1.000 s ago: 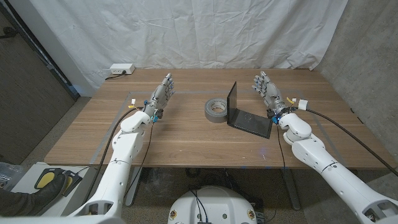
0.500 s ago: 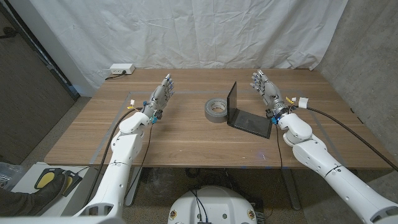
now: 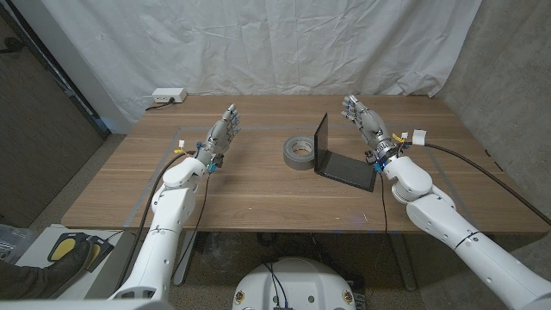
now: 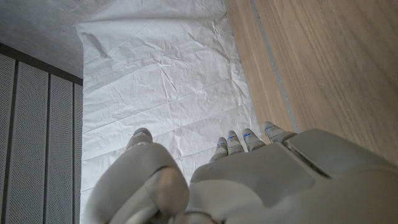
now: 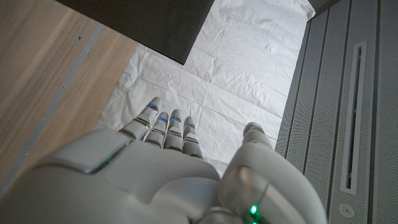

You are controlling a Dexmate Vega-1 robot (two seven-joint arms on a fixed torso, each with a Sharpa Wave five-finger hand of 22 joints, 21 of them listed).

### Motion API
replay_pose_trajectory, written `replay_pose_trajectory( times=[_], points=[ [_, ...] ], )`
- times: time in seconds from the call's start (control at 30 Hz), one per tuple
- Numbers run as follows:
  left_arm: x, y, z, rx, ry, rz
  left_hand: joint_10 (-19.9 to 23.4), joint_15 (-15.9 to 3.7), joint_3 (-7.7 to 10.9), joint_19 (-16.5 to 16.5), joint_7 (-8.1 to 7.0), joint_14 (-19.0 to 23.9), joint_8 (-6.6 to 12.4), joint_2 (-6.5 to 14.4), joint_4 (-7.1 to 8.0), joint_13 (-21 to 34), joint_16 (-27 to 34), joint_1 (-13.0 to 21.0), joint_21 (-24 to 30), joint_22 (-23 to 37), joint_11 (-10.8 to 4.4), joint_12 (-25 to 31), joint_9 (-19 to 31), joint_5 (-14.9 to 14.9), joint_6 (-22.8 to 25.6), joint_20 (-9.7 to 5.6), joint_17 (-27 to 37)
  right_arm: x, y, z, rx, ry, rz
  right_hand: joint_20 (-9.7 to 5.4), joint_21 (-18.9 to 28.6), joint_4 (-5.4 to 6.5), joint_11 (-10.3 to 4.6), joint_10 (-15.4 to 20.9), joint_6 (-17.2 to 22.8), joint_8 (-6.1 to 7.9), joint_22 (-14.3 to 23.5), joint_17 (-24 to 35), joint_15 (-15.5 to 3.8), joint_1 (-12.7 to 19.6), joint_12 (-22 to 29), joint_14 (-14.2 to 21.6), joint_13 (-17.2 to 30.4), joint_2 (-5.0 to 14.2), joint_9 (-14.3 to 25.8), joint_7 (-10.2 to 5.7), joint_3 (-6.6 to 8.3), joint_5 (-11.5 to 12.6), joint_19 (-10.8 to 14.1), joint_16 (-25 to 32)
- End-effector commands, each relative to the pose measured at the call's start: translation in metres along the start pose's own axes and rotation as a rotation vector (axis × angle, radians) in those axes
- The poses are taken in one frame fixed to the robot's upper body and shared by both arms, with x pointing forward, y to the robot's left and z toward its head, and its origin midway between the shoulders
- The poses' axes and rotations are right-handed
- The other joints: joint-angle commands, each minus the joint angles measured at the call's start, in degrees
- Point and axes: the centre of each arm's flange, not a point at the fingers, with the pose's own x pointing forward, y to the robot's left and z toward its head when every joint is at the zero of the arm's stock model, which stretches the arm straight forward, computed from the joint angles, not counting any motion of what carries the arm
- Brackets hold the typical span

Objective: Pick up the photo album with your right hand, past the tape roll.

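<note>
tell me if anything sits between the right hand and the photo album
Nothing visible does. The right hand is open just beside the photo album's upright cover; the tape roll lies on the album's far side.

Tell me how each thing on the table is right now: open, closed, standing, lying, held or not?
photo album: open, one cover standing upright, the other flat on the table, not held.
tape roll: lying flat beside the album, untouched.
right hand: open, fingers straight, holding nothing, near the album's upright cover.
left hand: open, holding nothing.
white box: lying at the table's far edge.
</note>
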Motion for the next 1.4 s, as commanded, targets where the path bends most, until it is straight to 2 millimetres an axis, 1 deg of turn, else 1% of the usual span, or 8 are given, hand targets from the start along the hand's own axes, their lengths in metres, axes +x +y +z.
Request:
replay_pose_trajectory(
  times=[0.03,0.23,0.3,0.53,0.73,0.77,1.13,1.4],
  points=[
    [-0.002,-0.004,-0.002,-0.004,0.005,-0.002,0.25,0.23,0.14,-0.04,0.01,-0.14,0.29,0.13,-0.45,0.27,-0.09,0.64,-0.22,0.18,-0.07,0.15,0.32,0.19,0.0,-4.77,0.2,0.004,0.004,0.014,-0.058,-0.05,0.043,-0.47,-0.13,-0.78,-0.29,1.34,1.07,0.57,0.24,0.16,-0.42,1.44,0.63,1.3,0.13,0.0,0.25,-0.25,0.36,-0.45,1.28,0.38],
    [-0.004,-0.006,0.0,0.002,-0.005,-0.005,0.31,0.29,0.21,-0.09,-0.02,-0.19,0.26,0.37,-0.5,0.27,-0.13,0.87,-0.33,0.2,0.12,0.11,0.33,0.13,0.09,-4.75,0.21,0.011,0.001,0.02,-0.095,-0.071,0.072,-0.83,-0.11,-1.56,-0.85,2.31,1.99,0.68,0.27,0.16,-0.96,2.79,0.82,2.48,0.13,0.36,0.28,-0.69,0.82,-0.79,2.62,0.48],
    [-0.006,-0.006,0.0,0.006,-0.004,0.0,0.28,0.3,0.23,-0.09,-0.04,-0.16,0.25,0.43,-0.52,0.28,-0.13,0.93,-0.35,0.2,0.09,0.08,0.33,0.11,0.11,-4.75,0.21,0.014,0.0,0.022,-0.103,-0.081,0.077,-0.98,-0.05,-1.77,-0.8,2.47,2.26,0.73,0.27,0.15,-1.16,3.14,0.83,2.68,0.14,0.4,0.29,-0.97,0.93,-0.83,3.07,0.47],
    [-0.007,-0.009,0.0,-0.011,-0.016,-0.005,0.37,0.25,0.27,-0.12,-0.04,-0.17,0.2,0.65,-0.57,0.28,-0.15,1.15,-0.45,0.22,0.02,0.06,0.34,0.03,0.16,-4.7,0.22,0.024,0.0,0.029,-0.129,-0.115,0.103,-1.27,-0.21,-2.52,-1.16,3.05,2.75,0.75,0.26,0.14,-1.64,4.54,0.9,3.3,0.14,0.7,0.3,-1.33,1.43,-0.89,3.7,0.42],
    [-0.009,-0.009,0.003,0.01,-0.015,-0.009,0.41,0.22,0.3,-0.18,-0.08,-0.14,0.16,0.8,-0.6,0.29,-0.16,1.3,-0.53,0.23,0.03,0.02,0.35,-0.04,0.18,-4.71,0.22,0.031,0.001,0.033,-0.146,-0.131,0.12,-1.73,-0.26,-2.96,-1.31,3.25,3.01,0.7,0.26,0.12,-2.12,5.21,0.85,3.5,0.14,0.47,0.32,-1.75,1.5,-1.0,4.37,0.28],
    [-0.009,-0.008,0.004,0.008,-0.017,-0.009,0.41,0.22,0.3,-0.21,-0.1,-0.16,0.16,0.82,-0.6,0.29,-0.17,1.32,-0.55,0.23,0.04,0.02,0.35,-0.05,0.2,-4.72,0.22,0.032,0.001,0.034,-0.152,-0.134,0.125,-1.76,-0.34,-3.11,-1.87,3.55,3.14,0.67,0.26,0.12,-2.25,5.44,0.91,3.63,0.15,0.33,0.33,-1.79,1.49,-1.06,4.55,0.22],
    [-0.015,-0.008,0.008,0.023,-0.017,-0.007,0.55,0.28,0.32,-0.21,-0.02,-0.08,0.14,1.08,-0.65,0.3,-0.16,1.57,-0.66,0.25,0.16,-0.02,0.36,-0.19,0.4,-4.71,0.23,0.034,0.005,0.043,-0.213,-0.155,0.15,-2.15,-0.34,-3.24,-2.0,4.37,3.59,0.6,0.26,0.22,-3.01,5.76,1.03,4.85,0.15,0.13,0.37,-2.2,1.46,-1.16,5.81,0.4],
    [-0.017,-0.01,0.011,0.03,-0.018,-0.007,0.74,0.35,0.32,-0.06,0.18,0.04,0.15,1.28,-0.68,0.3,-0.14,1.76,-0.7,0.26,0.36,-0.02,0.37,-0.32,0.63,-4.9,0.24,0.037,0.01,0.046,-0.232,-0.174,0.175,-2.45,-0.17,-3.37,-2.22,5.06,3.99,0.55,0.25,0.25,-3.43,6.08,1.1,5.93,0.16,-0.07,0.39,-2.47,1.44,-1.18,7.43,0.52]
  ],
)
